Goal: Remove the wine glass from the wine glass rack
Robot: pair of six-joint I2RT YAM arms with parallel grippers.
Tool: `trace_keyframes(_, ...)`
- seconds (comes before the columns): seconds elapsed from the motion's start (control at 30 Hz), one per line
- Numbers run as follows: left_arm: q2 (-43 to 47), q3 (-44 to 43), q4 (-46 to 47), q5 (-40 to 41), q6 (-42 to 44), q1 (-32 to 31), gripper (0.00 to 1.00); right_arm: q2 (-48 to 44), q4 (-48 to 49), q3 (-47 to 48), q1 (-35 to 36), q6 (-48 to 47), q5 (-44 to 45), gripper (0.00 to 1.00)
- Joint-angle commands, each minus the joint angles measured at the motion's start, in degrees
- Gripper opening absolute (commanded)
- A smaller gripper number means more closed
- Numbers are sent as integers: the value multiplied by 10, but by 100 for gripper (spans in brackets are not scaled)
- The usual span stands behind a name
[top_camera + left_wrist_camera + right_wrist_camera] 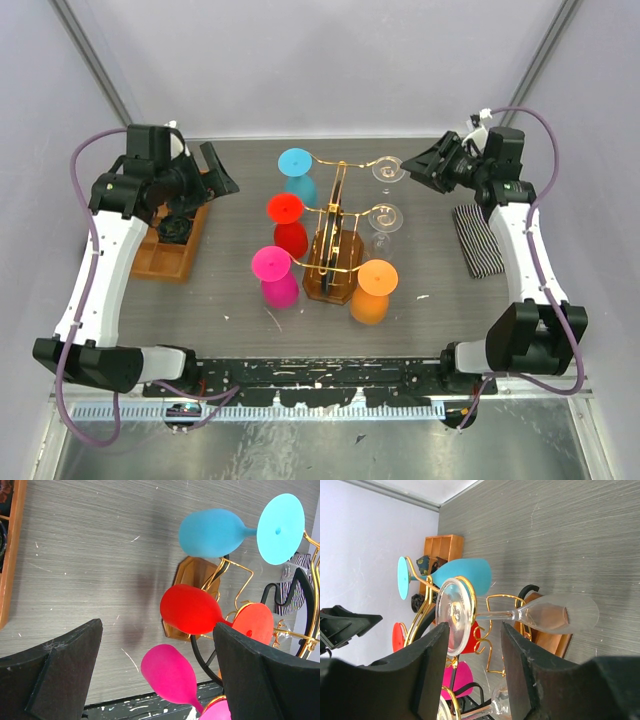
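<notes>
The gold wire wine glass rack [335, 255] stands mid-table on its brown wooden base. A clear wine glass [545, 614] hangs upside down from its far right hook arm. In the top view its foot [389, 171] lies right at the tips of my right gripper [412, 168]. In the right wrist view that gripper [475, 630] is half open. Its fingers [432, 670] stand either side of the foot and stem, and a gap shows on the stem side. My left gripper [222, 172] is wide open and empty, hanging left of the rack.
Blue [297, 165], red [285, 210], pink [270, 265] and orange [376, 280] glasses hang on the rack, as does a second clear one [384, 218]. A flat wooden tray [170, 245] lies at the left. A striped cloth [478, 240] lies at the right, under my right arm.
</notes>
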State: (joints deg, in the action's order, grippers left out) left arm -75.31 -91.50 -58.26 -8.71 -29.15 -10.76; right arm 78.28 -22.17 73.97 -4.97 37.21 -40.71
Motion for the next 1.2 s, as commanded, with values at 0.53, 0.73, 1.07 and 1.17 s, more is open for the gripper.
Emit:
trace_keyframes(0.53,16,14,-24,-14,-3,0,99,23,71,2,28,26,-47,7)
trace_keyframes(0.73,18,14,-29,-14,0,0,99,18,71,5,26,46,-38,4)
trace_keyframes(1.07,21,19,-45,-7,11,1,99,12,66,7,-5,55,-44,6)
trace_keyframes(1.17,21,22,-44,-7,10,1,99,9,64,12,-15,57,-50,6)
